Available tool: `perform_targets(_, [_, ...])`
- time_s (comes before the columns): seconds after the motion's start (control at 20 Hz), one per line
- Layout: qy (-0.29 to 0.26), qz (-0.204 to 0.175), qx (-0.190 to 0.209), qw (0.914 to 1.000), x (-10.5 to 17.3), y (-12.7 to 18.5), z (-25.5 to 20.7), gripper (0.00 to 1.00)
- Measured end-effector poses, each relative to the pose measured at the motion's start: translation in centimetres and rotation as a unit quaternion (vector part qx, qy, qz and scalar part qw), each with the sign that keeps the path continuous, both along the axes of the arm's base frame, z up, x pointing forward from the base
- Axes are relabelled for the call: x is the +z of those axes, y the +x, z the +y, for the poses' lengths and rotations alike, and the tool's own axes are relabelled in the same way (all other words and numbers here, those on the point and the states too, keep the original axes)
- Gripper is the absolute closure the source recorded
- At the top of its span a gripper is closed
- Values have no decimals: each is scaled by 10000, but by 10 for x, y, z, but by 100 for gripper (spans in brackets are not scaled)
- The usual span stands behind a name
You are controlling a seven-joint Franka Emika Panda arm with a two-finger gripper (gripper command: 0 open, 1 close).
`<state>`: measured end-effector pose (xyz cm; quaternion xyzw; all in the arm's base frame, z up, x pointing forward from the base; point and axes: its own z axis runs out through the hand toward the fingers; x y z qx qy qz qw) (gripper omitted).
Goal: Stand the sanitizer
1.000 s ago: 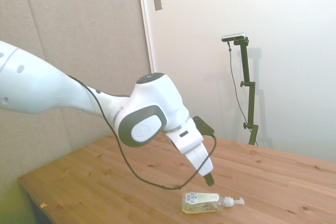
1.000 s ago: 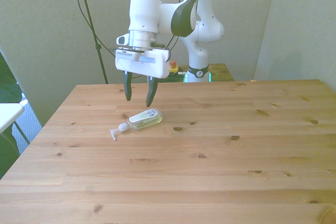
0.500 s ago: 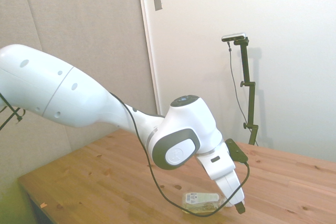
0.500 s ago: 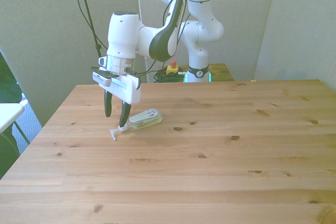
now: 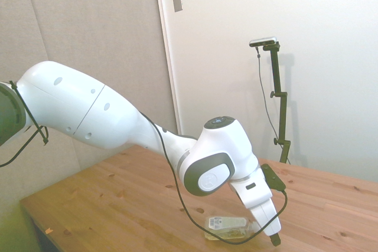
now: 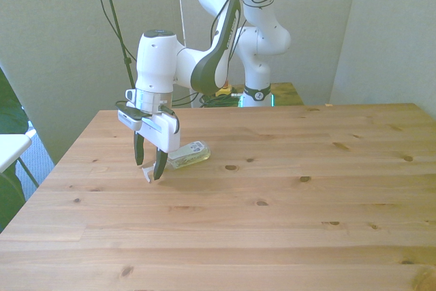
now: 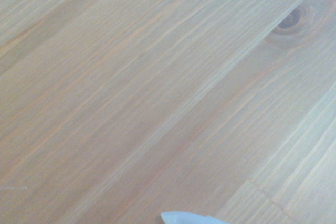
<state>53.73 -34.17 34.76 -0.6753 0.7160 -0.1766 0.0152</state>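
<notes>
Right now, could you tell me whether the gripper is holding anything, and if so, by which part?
Nothing is held. The gripper is open, its fingers down around the pump end of the sanitizer, which lies on its side on the table.

My gripper (image 6: 148,166) is lower than a second ago and sits further toward the front view's left, no longer above the body of the sanitizer (image 6: 188,155) but down at its pump end. My fingers (image 6: 159,164), parted as before, now straddle the white nozzle close to the table (image 6: 286,223). My arm reaches further out and down.
</notes>
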Motion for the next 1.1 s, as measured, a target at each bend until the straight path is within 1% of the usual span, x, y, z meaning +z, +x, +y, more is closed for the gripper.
perform_targets(0.35, [27,-9,47,10000,-1,1,-1,100])
perform_targets(1.1, [275,-158,186,9993,-2,0,-1,100])
